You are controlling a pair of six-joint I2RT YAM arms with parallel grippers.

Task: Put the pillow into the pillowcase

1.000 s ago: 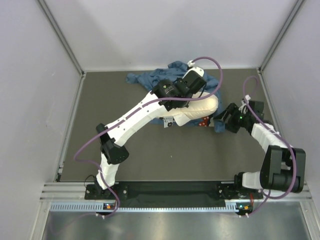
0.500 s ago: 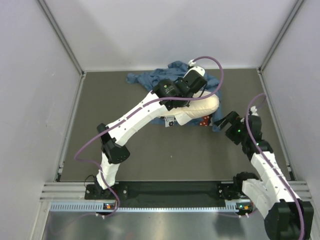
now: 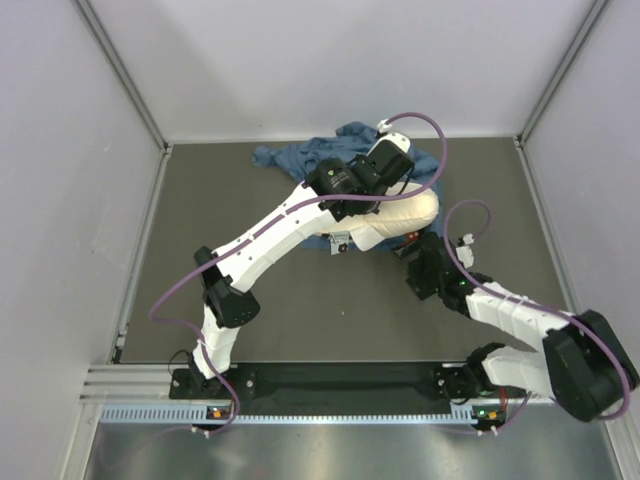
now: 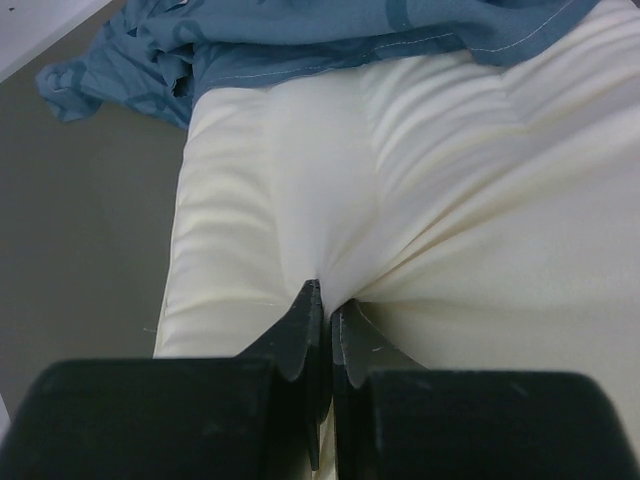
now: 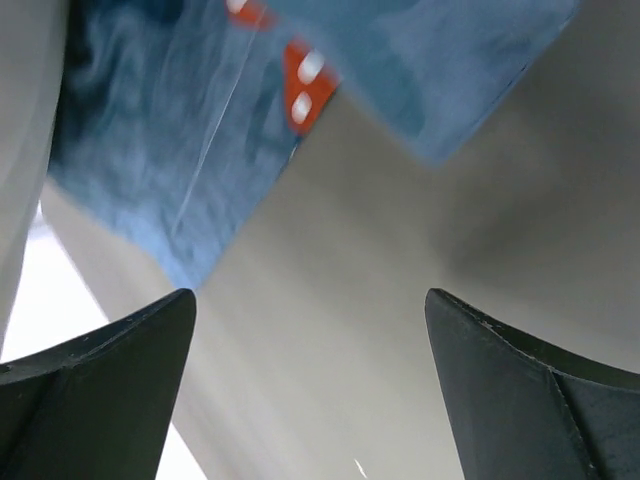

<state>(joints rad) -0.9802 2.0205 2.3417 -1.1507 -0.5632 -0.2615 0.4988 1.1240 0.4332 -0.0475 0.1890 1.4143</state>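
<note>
Pinch first: the left gripper (image 4: 322, 292) has its fingers pressed together on a gathered fold of the pillow (image 4: 450, 190), and the cream fabric puckers right at the tips. The pillow is held up over the table (image 3: 300, 310) with the pillowcase (image 4: 300, 30) bunched in a blue heap along its far side and lapping onto its top. Out at the pillow's near right corner, the right gripper (image 5: 310, 330) hangs with its jaws spread wide and nothing between them. It looks down at a loose blue flap of pillowcase poking out from under that corner. My read is that this flap is the target. The jaws want to come down over a single layer at the hem rather than a wad. Then they can draw the opening along the pillow while the left pinch holds the pillow firm. Grabbing both layers would likely close the mouth. As for writing, none can be read. A red patch (image 5: 300, 75) with white dots shows on the flap, blurred, and the tag (image 3: 340, 243) at the pillow's near left end is too small to make out.
</note>
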